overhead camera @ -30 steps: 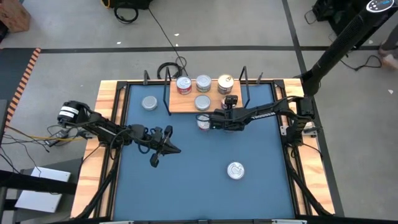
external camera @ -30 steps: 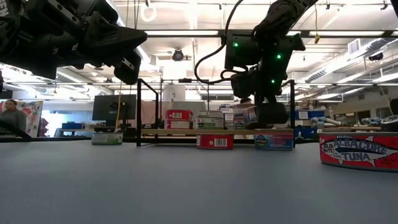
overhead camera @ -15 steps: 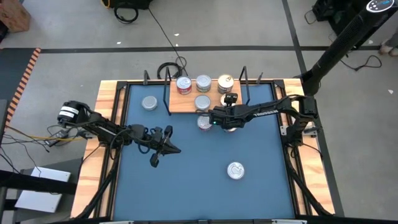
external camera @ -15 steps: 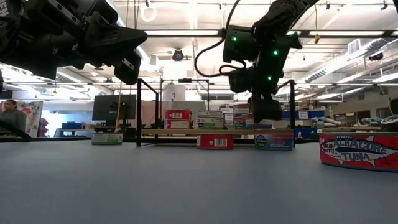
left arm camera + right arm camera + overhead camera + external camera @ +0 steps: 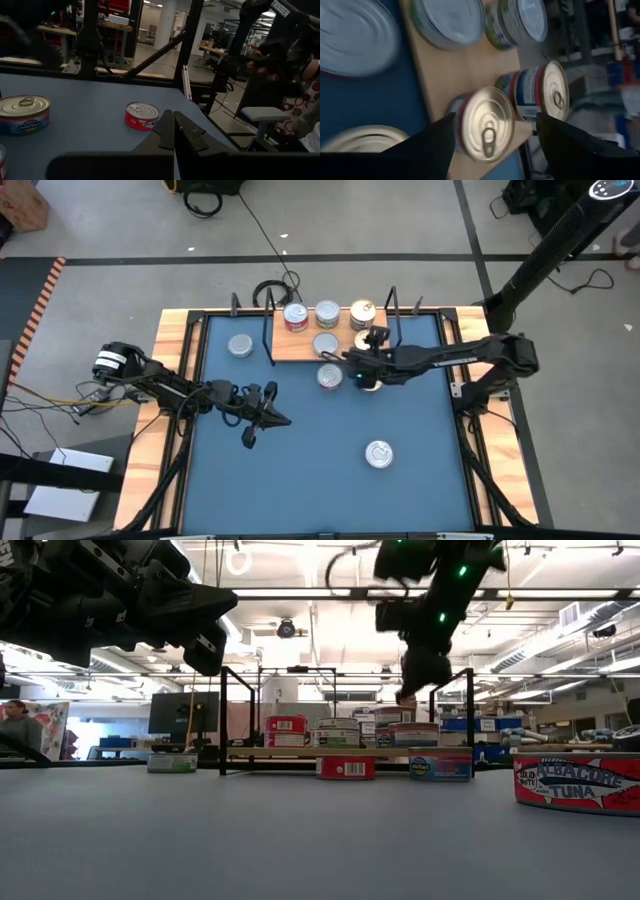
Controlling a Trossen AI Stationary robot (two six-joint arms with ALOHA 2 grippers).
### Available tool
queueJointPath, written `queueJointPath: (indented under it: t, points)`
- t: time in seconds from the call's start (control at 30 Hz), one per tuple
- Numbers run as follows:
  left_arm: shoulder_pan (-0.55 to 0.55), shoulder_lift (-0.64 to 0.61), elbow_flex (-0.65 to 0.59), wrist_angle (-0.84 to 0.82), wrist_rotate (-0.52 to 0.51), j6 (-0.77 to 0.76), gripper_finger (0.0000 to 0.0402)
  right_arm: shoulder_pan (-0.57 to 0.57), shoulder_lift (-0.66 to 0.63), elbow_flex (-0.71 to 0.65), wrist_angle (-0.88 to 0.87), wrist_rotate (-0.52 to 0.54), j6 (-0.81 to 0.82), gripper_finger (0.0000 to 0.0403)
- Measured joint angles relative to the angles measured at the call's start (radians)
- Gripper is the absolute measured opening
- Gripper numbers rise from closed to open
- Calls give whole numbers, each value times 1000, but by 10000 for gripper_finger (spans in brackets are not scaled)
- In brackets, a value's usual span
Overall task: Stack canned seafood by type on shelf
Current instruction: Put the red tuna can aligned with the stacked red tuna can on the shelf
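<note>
My right gripper [image 5: 366, 356] hangs open above the shelf's [image 5: 298, 352] near right part. Its fingers stand on either side of a gold-topped tin [image 5: 487, 122] without touching it; in the low view the gripper [image 5: 418, 675] is well above that tin [image 5: 413, 733]. The tin stands upright on the board [image 5: 465, 65]. More tins stand on the shelf: a red one [image 5: 295, 317], two silver ones [image 5: 327, 313] [image 5: 325, 343] and a gold-topped stack [image 5: 362, 313]. My left gripper [image 5: 262, 415] waits shut over the table's left half.
Loose tins stand on the blue table: one far left [image 5: 240, 345], two just before the shelf [image 5: 330, 376] [image 5: 440, 765], and a tuna tin near the middle right [image 5: 378, 453]. Black wire uprights [image 5: 394, 315] close the shelf's ends. A person sits in the room behind [image 5: 18, 728].
My right gripper brought a tilted tin to the shelf's near right part, set it upright on the board, let go and rose well above it. The tin stays on the shelf.
</note>
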Motion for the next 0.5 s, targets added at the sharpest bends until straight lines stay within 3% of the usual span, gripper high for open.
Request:
queueJointPath:
  t: [0.23, 0.5]
  points:
    - [0, 0, 0, -4, 0, 2, 2, 90, -108, 0, -35, -194, 162, 222]
    - [0, 0, 0, -70, -30, 3, 2, 191, -148, 0, -110, -510, 339, 111]
